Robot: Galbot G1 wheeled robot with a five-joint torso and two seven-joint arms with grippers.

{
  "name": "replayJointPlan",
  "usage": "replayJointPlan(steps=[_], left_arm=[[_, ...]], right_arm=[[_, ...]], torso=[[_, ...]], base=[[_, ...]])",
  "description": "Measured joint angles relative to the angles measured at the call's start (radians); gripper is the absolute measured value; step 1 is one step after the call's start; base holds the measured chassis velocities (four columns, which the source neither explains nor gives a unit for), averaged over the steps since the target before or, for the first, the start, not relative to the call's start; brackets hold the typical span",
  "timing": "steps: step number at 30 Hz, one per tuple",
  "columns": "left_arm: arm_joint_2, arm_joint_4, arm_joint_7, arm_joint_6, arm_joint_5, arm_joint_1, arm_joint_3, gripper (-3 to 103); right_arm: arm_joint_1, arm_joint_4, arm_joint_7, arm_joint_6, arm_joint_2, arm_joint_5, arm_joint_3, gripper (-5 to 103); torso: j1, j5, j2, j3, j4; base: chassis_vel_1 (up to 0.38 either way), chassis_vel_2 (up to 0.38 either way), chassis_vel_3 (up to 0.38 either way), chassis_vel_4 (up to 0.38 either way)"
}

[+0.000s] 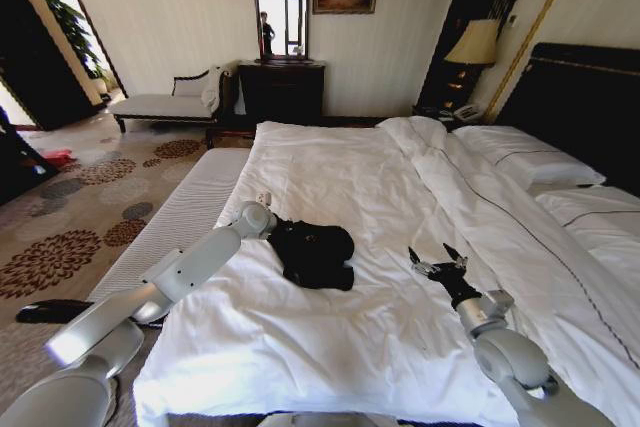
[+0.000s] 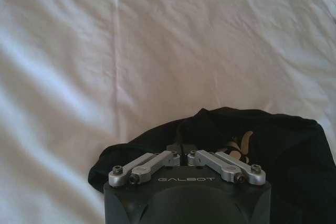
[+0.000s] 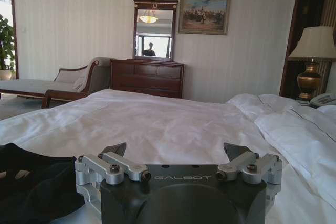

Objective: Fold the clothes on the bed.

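**Black shirt bunched on the duvet**

While the left gripper pinches the black T-shirt's left edge, fingers closed in the fabric, the shirt lies crumpled mid-bed. Right of the shirt, the right gripper hovers, jaws spread, empty.

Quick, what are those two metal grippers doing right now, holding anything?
Left gripper: shut on the black soft-fabric T-shirt at its edge, on the white bed.
Right gripper: open, empty, hovering beside the T-shirt.
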Motion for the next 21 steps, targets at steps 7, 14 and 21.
replayJointPlan(steps=[7, 14, 21], left_arm=[[0.043, -0.055, 0.124, -0.017, 0.255, 0.084, -0.038, 1], [0.06, -0.096, 0.201, -0.113, 0.461, 0.158, -0.062, 1], [0.067, -0.113, 0.254, -0.242, 0.597, 0.23, -0.084, 1]], right_arm=[[0.093, -0.051, 0.001, 0.003, -0.026, 0.0, -0.068, 100], [0.106, -0.056, 0.008, -0.002, -0.029, 0.003, -0.085, 100], [0.12, -0.061, 0.008, -0.001, -0.028, 0.005, -0.102, 100]], torso=[[0.0, 0.0, 0.0, 0.0, 0.0], [0.0, 0.0001, 0.0, 0.0, -0.0002], [0.0, 0.0001, 0.0, 0.0, -0.0002]], base=[[0.0, 0.0, 0.0, 0.0], [0.0, 0.0, 0.0, 0.0], [0.0, 0.0, 0.0, 0.0]])
